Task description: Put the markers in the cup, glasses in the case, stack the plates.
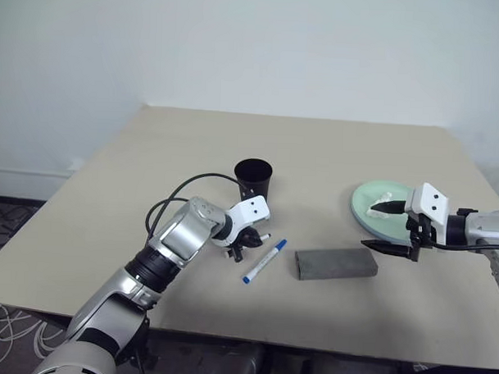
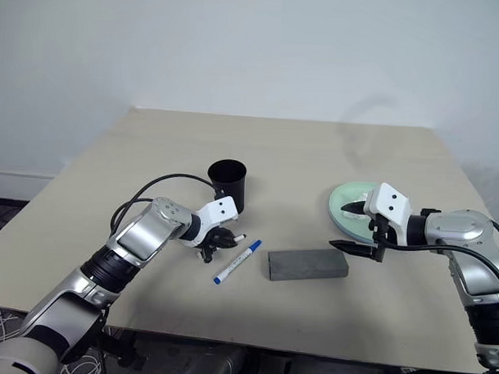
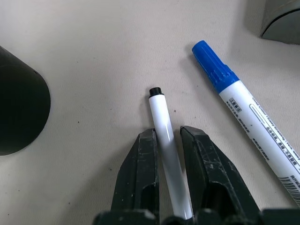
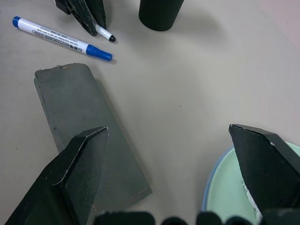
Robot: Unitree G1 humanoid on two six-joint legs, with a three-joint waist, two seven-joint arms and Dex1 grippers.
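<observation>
Down on the table [image 1: 110,198], the left gripper [image 3: 168,140] pinches the black-capped marker [image 3: 164,140] between its fingers, just beside the blue-capped marker [image 1: 264,261] and near the cup [image 1: 253,178]. Farther right lies the grey case [image 1: 335,264]. Over the stacked plates [image 1: 365,209] the right gripper [image 1: 391,229] hangs with fingers spread wide.
</observation>
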